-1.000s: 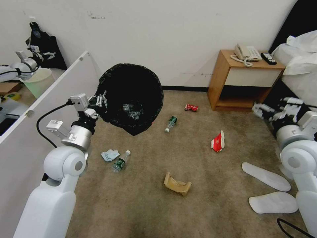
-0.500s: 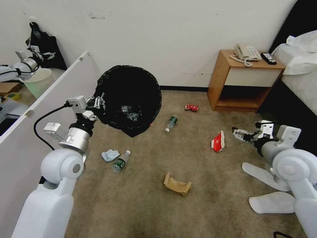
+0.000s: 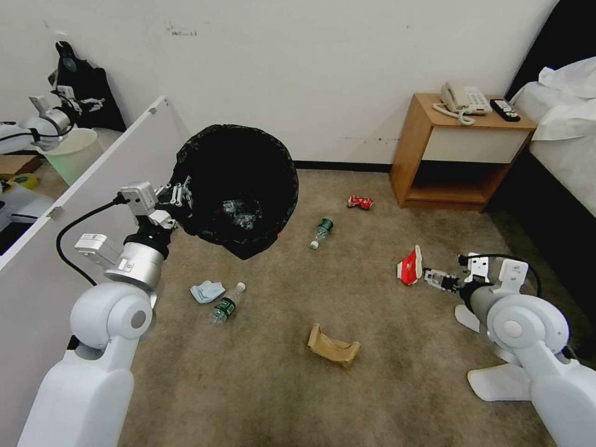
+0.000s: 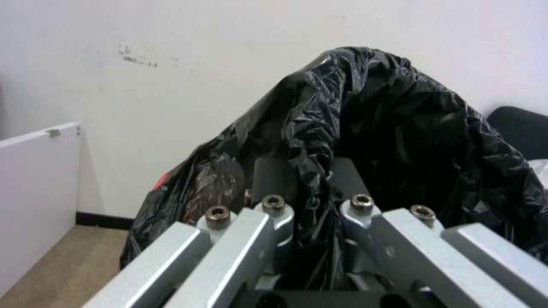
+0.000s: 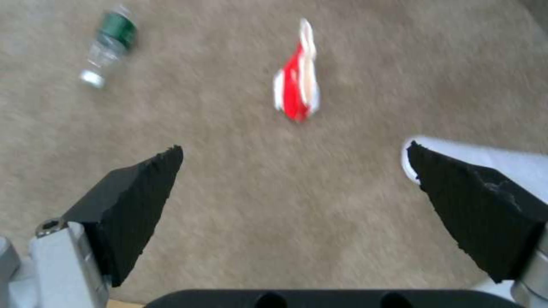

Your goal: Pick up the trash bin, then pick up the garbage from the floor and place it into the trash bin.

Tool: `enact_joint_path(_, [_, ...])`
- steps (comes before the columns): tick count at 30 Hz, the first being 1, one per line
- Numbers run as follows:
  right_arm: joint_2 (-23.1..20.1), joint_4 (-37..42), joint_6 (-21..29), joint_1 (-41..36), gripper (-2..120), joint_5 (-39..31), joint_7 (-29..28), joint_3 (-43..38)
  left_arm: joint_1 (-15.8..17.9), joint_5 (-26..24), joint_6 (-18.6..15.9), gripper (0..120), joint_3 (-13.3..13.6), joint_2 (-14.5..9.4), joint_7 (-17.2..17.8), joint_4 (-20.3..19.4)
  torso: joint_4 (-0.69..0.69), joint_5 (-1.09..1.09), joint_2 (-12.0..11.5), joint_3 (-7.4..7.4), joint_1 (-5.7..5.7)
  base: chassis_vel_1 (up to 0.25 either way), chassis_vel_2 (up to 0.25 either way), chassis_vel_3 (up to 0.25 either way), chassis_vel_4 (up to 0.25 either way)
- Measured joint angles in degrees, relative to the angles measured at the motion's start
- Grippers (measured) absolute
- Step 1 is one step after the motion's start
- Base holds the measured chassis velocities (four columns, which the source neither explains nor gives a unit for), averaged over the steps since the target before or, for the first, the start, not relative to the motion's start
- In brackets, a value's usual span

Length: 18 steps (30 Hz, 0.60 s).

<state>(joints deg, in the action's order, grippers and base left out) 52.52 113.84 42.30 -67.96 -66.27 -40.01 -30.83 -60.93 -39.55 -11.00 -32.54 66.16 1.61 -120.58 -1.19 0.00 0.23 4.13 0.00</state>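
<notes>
Both grippers engaged: left gripper [image 3: 180,194] pinches trash bin [image 3: 233,186] rim, right gripper [image 5: 297,201] spread wide near carton [image 5: 297,92].

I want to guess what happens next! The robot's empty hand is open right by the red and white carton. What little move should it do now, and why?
Probably ease the right gripper forward and down over the red-white carton. Its jaws are wide open, the carton lies on the carpet just ahead of them, not yet between them, and the left gripper already holds the trash bin up, ready.
</notes>
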Motion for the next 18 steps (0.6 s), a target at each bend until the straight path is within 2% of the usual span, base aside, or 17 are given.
enact_joint_path(11, [-0.52,-3.68,-0.11,-1.20,100,-6.20,-8.79,0.99,-0.16,-0.14,0.04,3,-0.40,0.25,0.01,0.15,0.00,0.00,0.00,0.00,0.00,0.000,0.000,0.000,0.000])
enact_joint_path(18, [-0.42,-4.35,-0.14,-2.25,100,-7.58,-9.69,0.47,-0.08,-0.24,0.04,3,-0.65,0.22,0.04,0.21,0.00,0.00,0.00,0.00,0.00,0.000,0.000,0.000,0.000])
